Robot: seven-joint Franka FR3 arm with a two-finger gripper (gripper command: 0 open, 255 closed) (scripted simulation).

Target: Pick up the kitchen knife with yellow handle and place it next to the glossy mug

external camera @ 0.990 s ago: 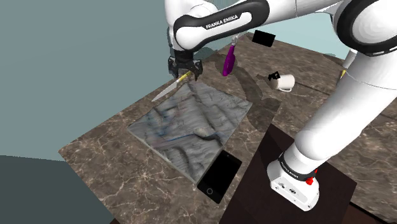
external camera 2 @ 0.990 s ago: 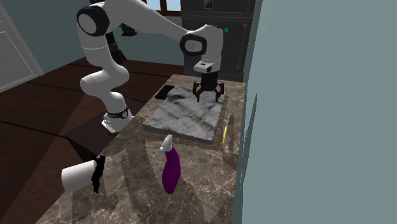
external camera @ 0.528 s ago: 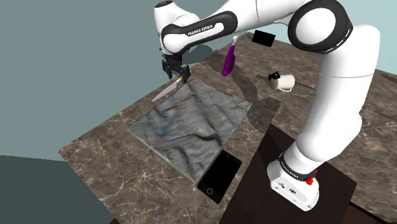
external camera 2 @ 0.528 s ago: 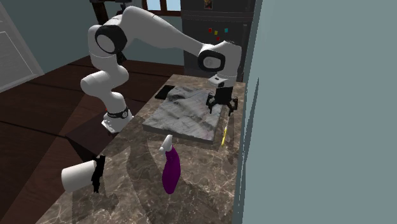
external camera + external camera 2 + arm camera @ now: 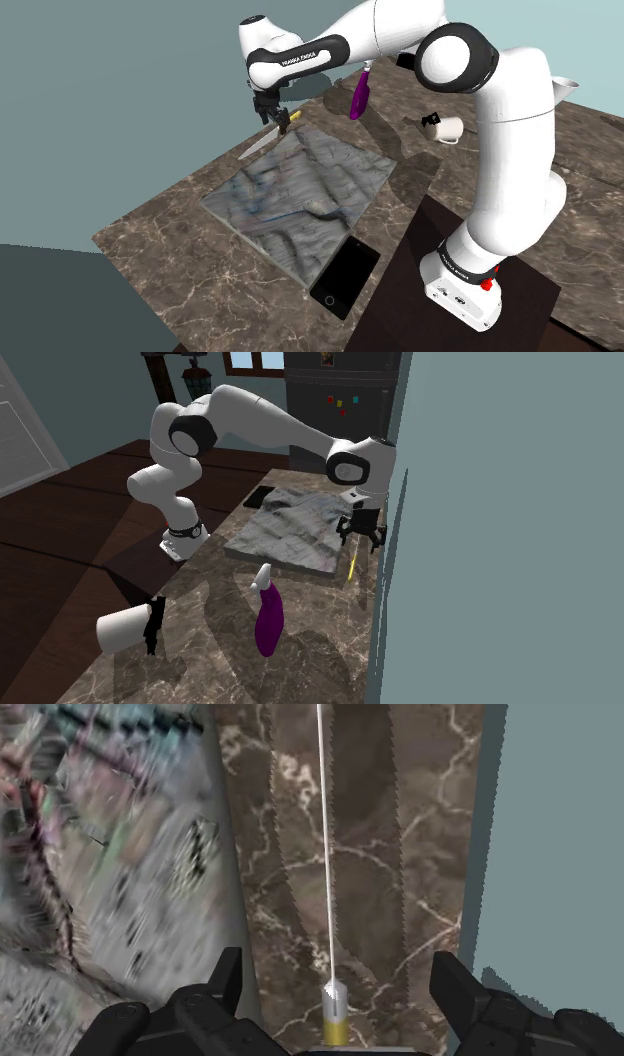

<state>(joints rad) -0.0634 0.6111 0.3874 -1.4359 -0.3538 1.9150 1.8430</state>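
Position change: claw over knife
The spread claw has shifted off the grey board to above the yellow-handled knife, which lies on the surface just beside the board.

You're looking at a brown marble counter set against a teal wall; past it you see dark wooden floor, a black fridge with coloured magnets, and a bright window beside it
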